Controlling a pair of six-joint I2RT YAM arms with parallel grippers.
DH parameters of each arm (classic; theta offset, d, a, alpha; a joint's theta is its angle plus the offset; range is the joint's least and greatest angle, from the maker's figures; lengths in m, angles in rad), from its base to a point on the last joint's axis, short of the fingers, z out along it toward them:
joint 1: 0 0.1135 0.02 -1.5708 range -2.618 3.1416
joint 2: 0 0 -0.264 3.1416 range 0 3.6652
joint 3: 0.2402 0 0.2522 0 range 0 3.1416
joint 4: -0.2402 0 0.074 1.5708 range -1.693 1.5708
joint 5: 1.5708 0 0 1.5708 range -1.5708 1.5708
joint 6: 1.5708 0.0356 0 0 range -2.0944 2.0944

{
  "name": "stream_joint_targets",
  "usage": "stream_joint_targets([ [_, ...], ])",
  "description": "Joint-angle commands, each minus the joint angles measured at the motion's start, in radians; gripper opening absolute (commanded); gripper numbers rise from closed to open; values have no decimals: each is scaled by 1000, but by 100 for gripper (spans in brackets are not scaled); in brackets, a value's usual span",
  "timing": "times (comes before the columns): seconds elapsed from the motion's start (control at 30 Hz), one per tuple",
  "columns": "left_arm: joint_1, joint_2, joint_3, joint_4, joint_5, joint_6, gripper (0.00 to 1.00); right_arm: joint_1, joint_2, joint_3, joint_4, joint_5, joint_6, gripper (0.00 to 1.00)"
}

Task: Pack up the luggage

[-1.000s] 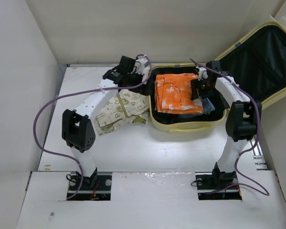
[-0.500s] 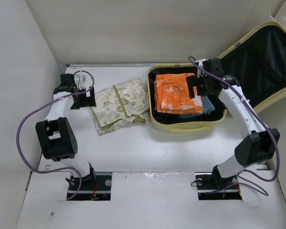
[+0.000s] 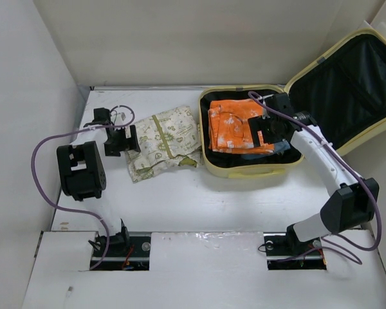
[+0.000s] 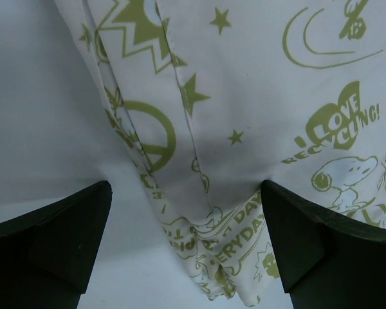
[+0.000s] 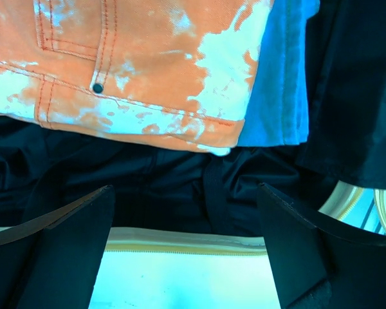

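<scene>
Luggage (image 3: 244,172) lies open far-right on counter (image 3: 199,199), orange garment (image 3: 235,125) inside; right claw (image 5: 185,193) hangs wide above it, left claw (image 4: 185,192) wide over printed cloth (image 3: 164,141) (seemingly loosely folded), which may unfurl if pinched by one layer.

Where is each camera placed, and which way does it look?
Top external: above and behind the bases, looking down at the table, left arm, right arm and open luggage.
Left wrist: on the left arm, facing the printed cloth between its open fingers.
Right wrist: on the right arm, facing the orange garment in the luggage, between its fingers.
Shared: top and left wrist both show the printed cloth.
</scene>
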Motion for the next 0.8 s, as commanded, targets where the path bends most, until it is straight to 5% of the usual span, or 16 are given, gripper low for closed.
stream_joint_targets([
  [0.0, 3, 76, 28, 6, 42, -11, 100, 8, -57, -2, 6, 31, 19, 95],
  [0.33, -19, 189, 94, -4, 315, 62, 94, 18, -57, 7, -4, 50, 37, 95],
  [0.5, -19, 251, 124, -13, 327, 62, 50, 18, -57, 17, -14, 59, 47, 95],
  [0.57, -19, 269, 152, -26, 318, 77, 3, 18, -57, 17, -23, 70, 47, 95],
  [0.77, 35, 246, 231, -166, 393, 179, 0, 27, -57, 37, -34, 79, 47, 95],
])
